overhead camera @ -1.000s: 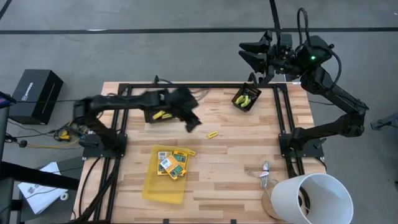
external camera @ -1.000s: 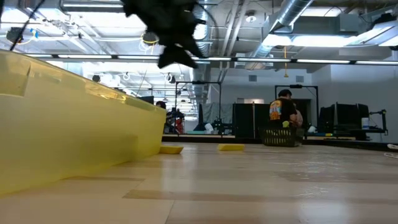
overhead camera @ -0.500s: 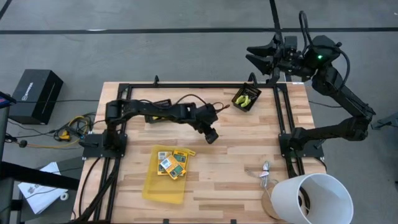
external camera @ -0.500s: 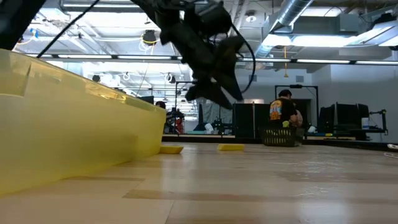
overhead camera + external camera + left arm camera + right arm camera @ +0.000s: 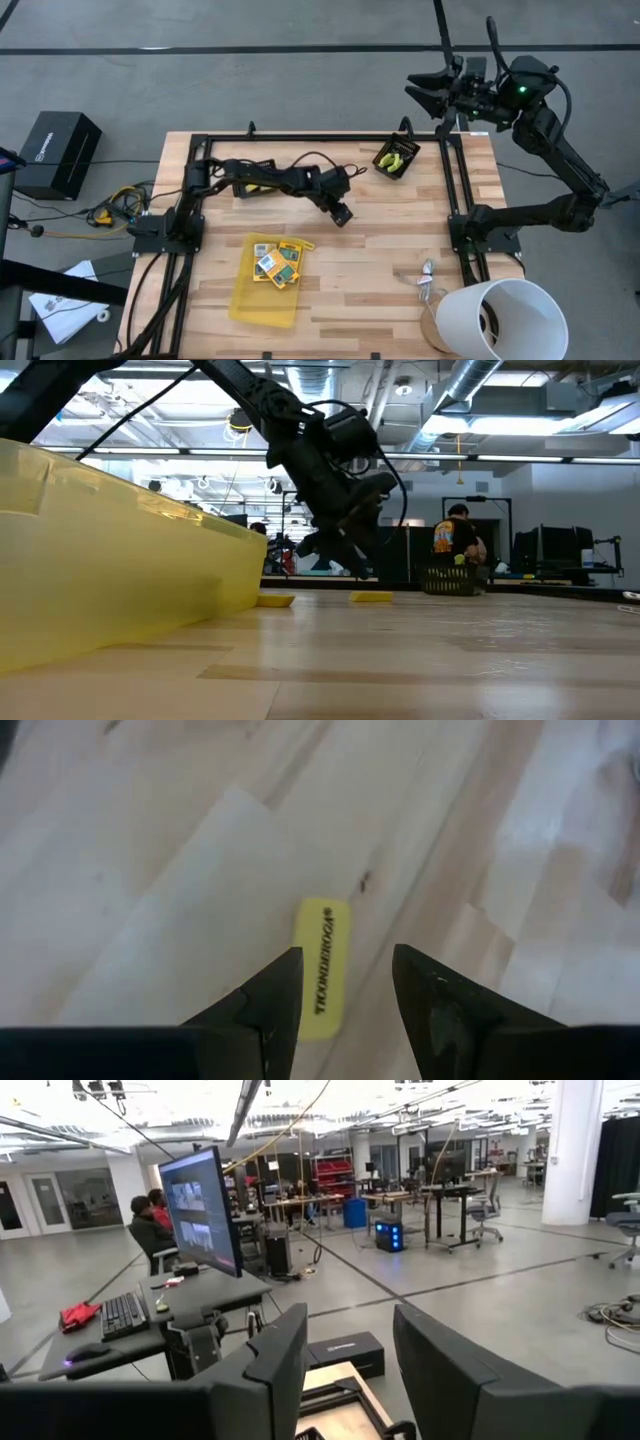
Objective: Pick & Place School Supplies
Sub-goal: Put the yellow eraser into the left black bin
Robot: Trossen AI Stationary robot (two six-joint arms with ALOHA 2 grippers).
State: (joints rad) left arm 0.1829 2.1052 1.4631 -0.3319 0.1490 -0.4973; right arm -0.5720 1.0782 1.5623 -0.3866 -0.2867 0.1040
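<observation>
A short yellow stick (image 5: 320, 968) with dark print lies flat on the wooden table. My left gripper (image 5: 345, 958) hangs just above it, open, with one finger on each side of the stick and no touch that I can see. The high view shows this gripper (image 5: 340, 212) near the table's middle, and the low view shows it (image 5: 345, 552) low over the stick (image 5: 372, 597). A second stick (image 5: 306, 245) lies at the edge of the yellow tray (image 5: 262, 300), which holds printed boxes (image 5: 276, 262). My right gripper (image 5: 428, 86) is open, raised beyond the far right corner.
A small black bin (image 5: 396, 158) with yellow-green tools sits at the far right. Another dark bin (image 5: 256, 186) lies under my left arm. A white bucket (image 5: 505, 318) and silvery clips (image 5: 427, 280) occupy the near right corner. The black frame rails (image 5: 455, 190) border the table.
My left gripper has moved a little to the right and nearer and come down over the yellow stick, staying open. My right gripper has drifted a little to the right, high beyond the far edge.
</observation>
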